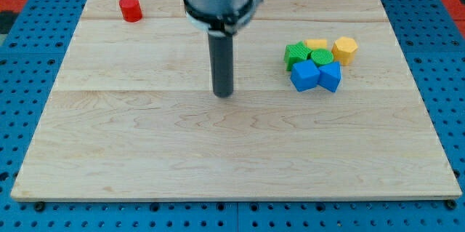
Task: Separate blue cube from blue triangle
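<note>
The blue cube (304, 76) and the blue triangle (330, 76) lie side by side and touching at the view's right, at the front of a tight cluster. My tip (223, 94) rests on the board near the middle, well to the left of the blue cube and apart from every block. The rod stands upright under the arm's grey end.
Behind the blue pair sit a green star-like block (295, 54), a green round block (320, 57), a yellow block (317, 44) and a yellow hexagon-like block (345, 49). A red cylinder (131, 8) stands at the top left. The wooden board (145, 159) lies on a blue perforated table.
</note>
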